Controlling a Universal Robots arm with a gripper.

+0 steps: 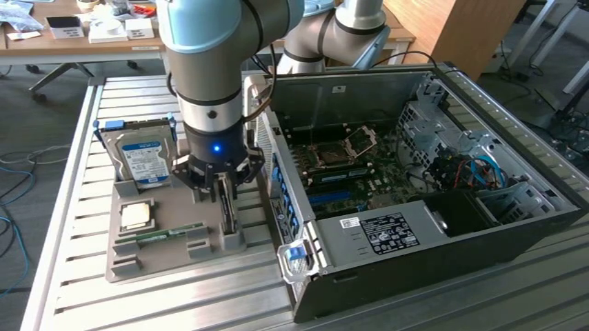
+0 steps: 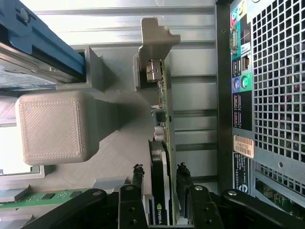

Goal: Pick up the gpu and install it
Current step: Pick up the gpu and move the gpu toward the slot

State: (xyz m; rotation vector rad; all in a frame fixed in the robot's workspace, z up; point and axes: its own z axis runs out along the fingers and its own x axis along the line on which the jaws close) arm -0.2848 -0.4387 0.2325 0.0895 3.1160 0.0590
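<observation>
Graphics card [image 1: 227,215], mostly black, stands on edge in a slot of the grey holder tray [image 1: 129,265], just beside the open computer case [image 1: 442,207] on the exterior view's right. The pincer [image 2: 160,175] is spread, straddling the card's fan [image 2: 157,164] end, apparently not yet touching. Hazards: an off-centre squeeze could press the fan or tilt the card; the metal bracket [image 2: 155,40] could snag its slot. Surface: slatted metal table [image 1: 83,138]. Room: desks [image 1: 83,43] far off, cables [image 1: 18,165] on the floor.
</observation>
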